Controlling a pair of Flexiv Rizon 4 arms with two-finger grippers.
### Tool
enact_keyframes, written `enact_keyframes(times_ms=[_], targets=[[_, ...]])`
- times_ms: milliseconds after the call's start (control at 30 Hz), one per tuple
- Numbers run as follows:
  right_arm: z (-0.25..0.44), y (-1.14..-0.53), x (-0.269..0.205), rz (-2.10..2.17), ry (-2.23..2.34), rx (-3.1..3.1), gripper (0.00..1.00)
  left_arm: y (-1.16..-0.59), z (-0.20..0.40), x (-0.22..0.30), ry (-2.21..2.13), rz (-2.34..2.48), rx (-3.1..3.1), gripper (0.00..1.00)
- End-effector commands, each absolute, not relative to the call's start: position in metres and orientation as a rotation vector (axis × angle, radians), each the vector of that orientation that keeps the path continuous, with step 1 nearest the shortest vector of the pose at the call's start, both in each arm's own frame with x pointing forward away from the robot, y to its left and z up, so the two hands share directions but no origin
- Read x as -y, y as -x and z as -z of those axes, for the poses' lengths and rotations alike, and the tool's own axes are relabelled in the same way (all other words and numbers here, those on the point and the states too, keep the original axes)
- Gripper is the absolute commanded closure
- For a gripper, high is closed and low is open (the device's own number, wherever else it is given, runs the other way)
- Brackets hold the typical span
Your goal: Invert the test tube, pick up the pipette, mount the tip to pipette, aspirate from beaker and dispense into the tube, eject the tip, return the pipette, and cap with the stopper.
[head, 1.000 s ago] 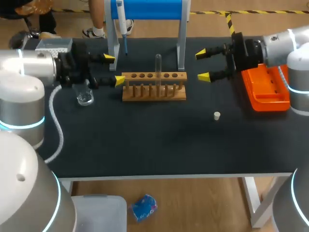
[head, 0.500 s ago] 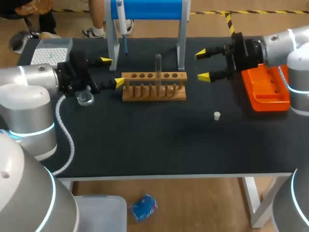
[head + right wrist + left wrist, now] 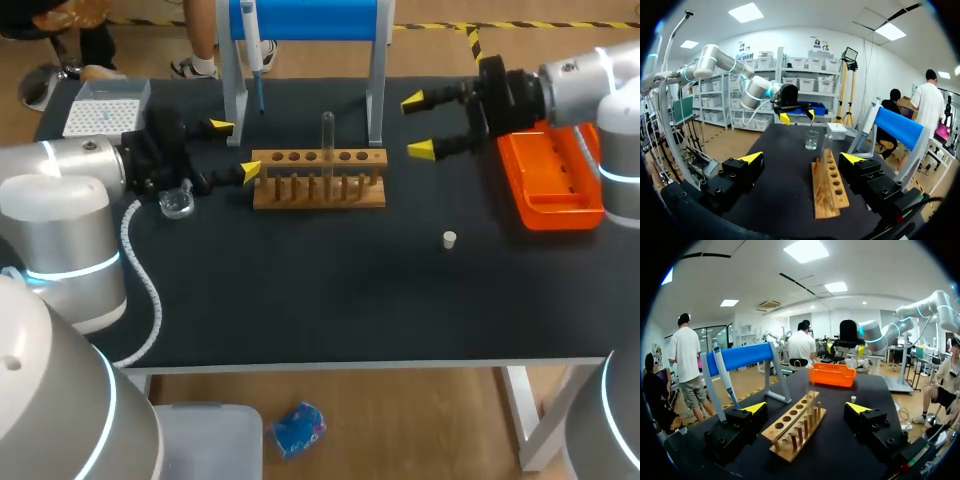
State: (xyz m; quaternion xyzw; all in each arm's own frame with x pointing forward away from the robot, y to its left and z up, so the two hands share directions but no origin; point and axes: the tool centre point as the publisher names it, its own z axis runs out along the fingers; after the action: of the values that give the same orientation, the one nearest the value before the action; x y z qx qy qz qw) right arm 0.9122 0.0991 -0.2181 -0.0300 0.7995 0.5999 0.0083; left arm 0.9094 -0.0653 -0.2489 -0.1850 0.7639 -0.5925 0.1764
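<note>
Glass tube stands racked mid-frame; pipette hangs untouched upper left, stopper loose; my left gripper and right gripper spread, empty.

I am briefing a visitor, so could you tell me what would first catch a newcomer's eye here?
The left gripper and right gripper, both open, face each other across the wooden rack, where one test tube stands upside down. The bright orange tray lies to the right, beside the right gripper.

Just one of each: wooden peg rack, clear glass test tube, small glass beaker, little white stopper, orange plastic tray, white-and-blue pipette.
</note>
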Motion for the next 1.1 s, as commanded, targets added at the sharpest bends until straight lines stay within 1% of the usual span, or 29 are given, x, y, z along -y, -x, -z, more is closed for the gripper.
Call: enact_keyframes(times_ms=[33,133,300,733,933,1100], targets=[[0.201,-0.91,-0.111,-1.841,0.094,-2.554,0.0,-0.909,0.249,0.066,0.525,1.675,-2.159,0.0],[0.202,-0.905,-0.115,-1.811,0.101,-2.583,0.0,-0.909,0.249,0.066,0.525,1.675,-2.159,0.0],[0.228,-0.908,-0.13,-1.757,0.116,-2.616,0.0,-0.909,0.249,0.066,0.525,1.675,-2.159,0.0],[0.264,-0.936,-0.164,-1.916,0.103,-2.439,0.0,-0.909,0.249,0.066,0.525,1.675,-2.159,0.0],[0.269,-0.953,-0.179,-2.044,0.186,-2.327,0.0,-0.909,0.249,0.066,0.525,1.675,-2.159,0.0],[0.271,-0.965,-0.19,-2.127,0.168,-2.287,0.0,-0.909,0.249,0.066,0.525,1.675,-2.159,0.0]])
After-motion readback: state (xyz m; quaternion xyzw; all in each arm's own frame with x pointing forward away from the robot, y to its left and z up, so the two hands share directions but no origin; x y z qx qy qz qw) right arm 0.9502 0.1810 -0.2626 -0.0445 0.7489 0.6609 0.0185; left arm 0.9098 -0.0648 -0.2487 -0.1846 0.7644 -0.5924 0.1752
